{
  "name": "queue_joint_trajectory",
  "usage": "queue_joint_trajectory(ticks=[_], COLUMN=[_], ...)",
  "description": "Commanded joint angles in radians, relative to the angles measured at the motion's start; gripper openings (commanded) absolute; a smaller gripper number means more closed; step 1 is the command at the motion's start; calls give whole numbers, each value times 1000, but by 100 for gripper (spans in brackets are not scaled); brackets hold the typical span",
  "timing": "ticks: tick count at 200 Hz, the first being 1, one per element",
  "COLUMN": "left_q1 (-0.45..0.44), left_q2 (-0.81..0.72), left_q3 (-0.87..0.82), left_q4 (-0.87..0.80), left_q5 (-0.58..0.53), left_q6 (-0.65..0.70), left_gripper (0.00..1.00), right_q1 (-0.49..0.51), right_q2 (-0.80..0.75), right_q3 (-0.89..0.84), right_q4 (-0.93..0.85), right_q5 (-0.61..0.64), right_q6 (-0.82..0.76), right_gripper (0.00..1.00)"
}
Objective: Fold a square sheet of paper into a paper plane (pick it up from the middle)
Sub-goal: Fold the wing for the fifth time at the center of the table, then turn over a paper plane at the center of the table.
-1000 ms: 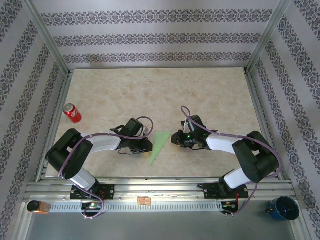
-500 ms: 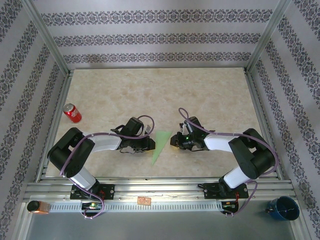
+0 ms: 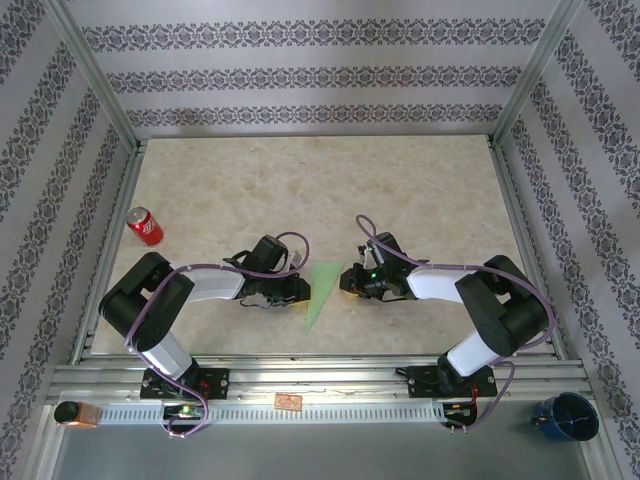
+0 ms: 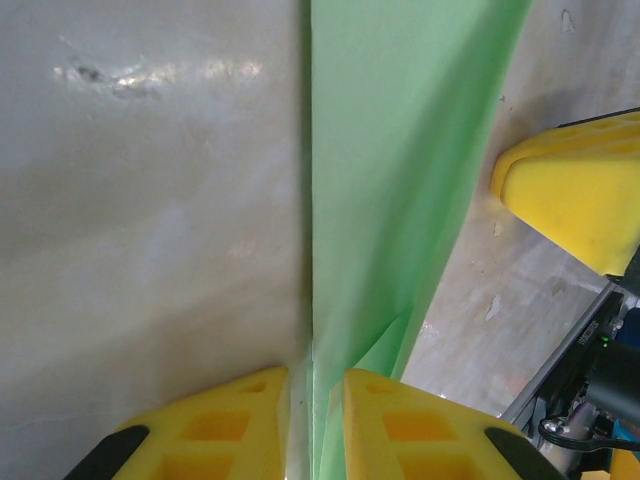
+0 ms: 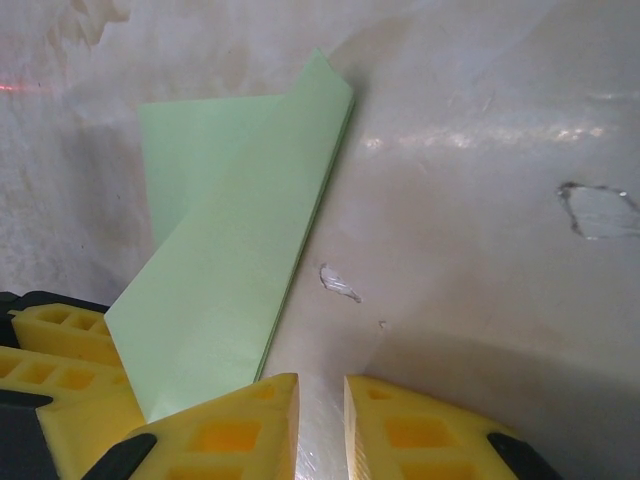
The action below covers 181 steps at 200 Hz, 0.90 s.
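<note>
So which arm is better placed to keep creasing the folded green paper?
Likely the left: its end effector straddles the paper plane along its edge, fingers nearly closed. The right end effector sits beside the paper on bare table.

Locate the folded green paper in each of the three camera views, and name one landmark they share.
Top external: the folded green paper lies near the table's front middle, between the two arms, point toward the camera.
Left wrist: it runs up the middle from between the left tool's yellow fingers.
Right wrist: it lies left of centre, its lower end by the right tool.
Shared landmark: the paper's long folded edge on the pale marbled table.
</note>
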Motion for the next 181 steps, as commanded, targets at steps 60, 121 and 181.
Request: queue_joint_trajectory(ticks=[60,121,181], left_q1=[-11,-14,-22], left_q2=[36,62,94], left_q3=[-20,-18,-6], left_q4=[121,153,177], left_q5=[76,100,118], left_q6=[-49,-67,-76], left_gripper=[16,19,19], right_q1=[28,36,40], right_q2=[40,52,53], right_q3=[19,24,22], right_q4=[45,50,53], right_q5=[-4,-14,-13], right_q6=[15,13,13], right_gripper=[21,21,21])
